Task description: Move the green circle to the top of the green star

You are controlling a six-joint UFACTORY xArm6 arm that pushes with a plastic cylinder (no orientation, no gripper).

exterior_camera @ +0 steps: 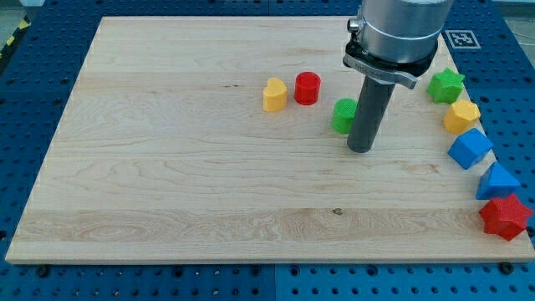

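**Green circle not yet above the star**

Green circle [343, 115] lies right of the frame's centre, touching or just beside our tip [360, 149], which stands at its lower right. We have no fingers to open or close: the arm ends in a plain rod. The green star [445, 84] sits well apart at the upper right edge, above the yellow block [461, 116]. We judge the task barely begun: the circle must travel right and up past the star.

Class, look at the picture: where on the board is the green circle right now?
The green circle sits right of centre in the view's upper half, just left of my tip, right of the red cylinder and well left of the green star.
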